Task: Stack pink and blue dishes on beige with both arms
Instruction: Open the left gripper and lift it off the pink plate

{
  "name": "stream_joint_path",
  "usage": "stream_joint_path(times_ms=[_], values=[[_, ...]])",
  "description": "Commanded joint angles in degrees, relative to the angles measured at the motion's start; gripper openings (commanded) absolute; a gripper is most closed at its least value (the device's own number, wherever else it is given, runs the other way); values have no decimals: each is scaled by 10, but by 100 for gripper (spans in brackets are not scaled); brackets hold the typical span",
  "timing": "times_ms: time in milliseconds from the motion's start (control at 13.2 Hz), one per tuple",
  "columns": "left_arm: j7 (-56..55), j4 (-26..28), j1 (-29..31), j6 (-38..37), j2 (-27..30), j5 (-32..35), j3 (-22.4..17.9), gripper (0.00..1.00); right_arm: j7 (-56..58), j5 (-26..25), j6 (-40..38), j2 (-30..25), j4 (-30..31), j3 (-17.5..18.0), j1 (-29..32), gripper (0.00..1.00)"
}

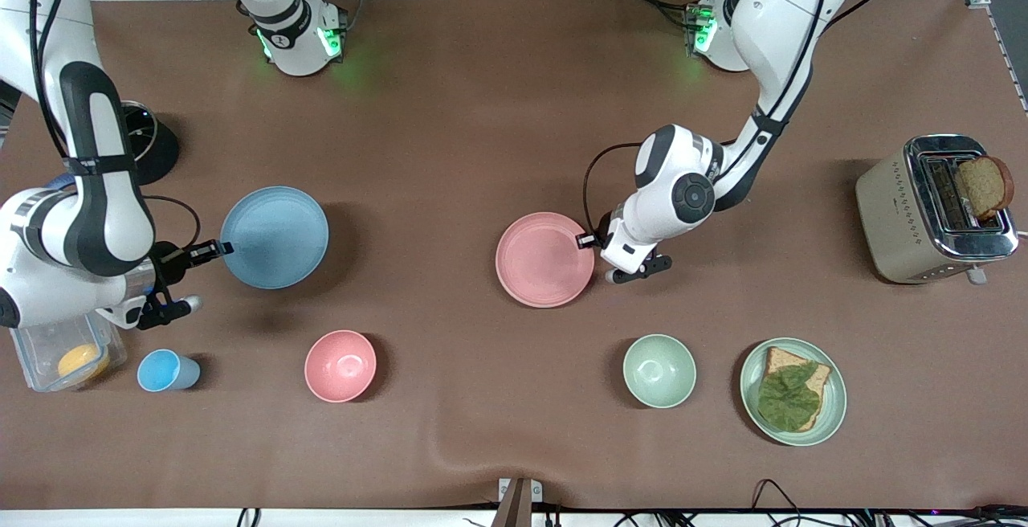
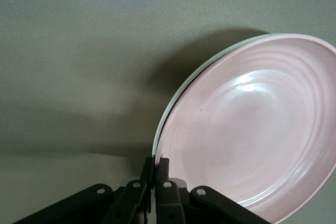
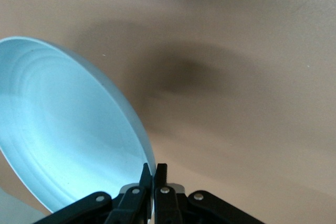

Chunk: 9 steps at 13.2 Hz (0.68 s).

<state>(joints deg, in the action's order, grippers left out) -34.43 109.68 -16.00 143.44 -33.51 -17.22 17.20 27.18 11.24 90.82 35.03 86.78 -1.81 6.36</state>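
The pink plate [image 1: 544, 259] is flat, round and matte, with faint concentric rings inside a shallow raised rim; it sits mid-counter, and in the left wrist view a thin pale edge of another dish shows beneath its rim [image 2: 173, 103] — whether that is the beige plate cannot be told for sure. The left end effector [image 1: 589, 241] is clamped shut on the pink plate's rim at the side toward the left arm's end of the counter, its fingers [image 2: 155, 174] pinching the edge. The blue plate [image 1: 274, 236] is the same shape, light blue and matte, and is held up off the counter [image 1: 450, 125], casting a shadow beside it; the right end effector [image 1: 223, 248] grips its rim, closed tight, fingers [image 3: 152, 177] pressed together over the edge. No readable writing or brand shows on any dish; the toaster [image 1: 932, 210] near the left arm's end carries a mark too small to read, with a bread slice [image 1: 984, 185] standing in its slot. Nearer the camera lie a blue cup [image 1: 165, 370], a pink bowl [image 1: 340, 365], a green bowl [image 1: 659, 370] and a green plate [image 1: 835, 422] with bread and a leaf — a row well apart from both plates. Bare brown counter stretches between the two plates.
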Motion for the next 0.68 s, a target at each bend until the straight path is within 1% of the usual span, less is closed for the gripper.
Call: stream_joint_path(times_ms=[0, 76, 152, 228, 304, 456, 608], values=[[-13, -9, -8, 14, -9, -9, -1, 0, -9, 17, -13, -5, -6, -1, -2, 0], [-13, -10, -9, 15, -9, -9, -2, 2, -14, 20, -13, -5, -6, -1, -4, 0], [-13, -13, -8, 15, -11, -9, -1, 24, -24, 21, -13, -5, -6, 0, -6, 0], [-21, -14, -7, 15, -12, -9, -2, 59, -36, 21, -15, -6, -6, 2, -12, 0], [-34, -14, -7, 15, -11, -6, -2, 100, -48, 21, -18, -6, -7, 2, -17, 0], [-55, -19, -8, 12, -2, -4, -2, 100, -63, 21, -25, -6, -14, 5, -22, 0], [-63, -18, -1, -9, 29, -3, -2, 100, -81, 35, -27, -6, -14, 10, -30, 0]])
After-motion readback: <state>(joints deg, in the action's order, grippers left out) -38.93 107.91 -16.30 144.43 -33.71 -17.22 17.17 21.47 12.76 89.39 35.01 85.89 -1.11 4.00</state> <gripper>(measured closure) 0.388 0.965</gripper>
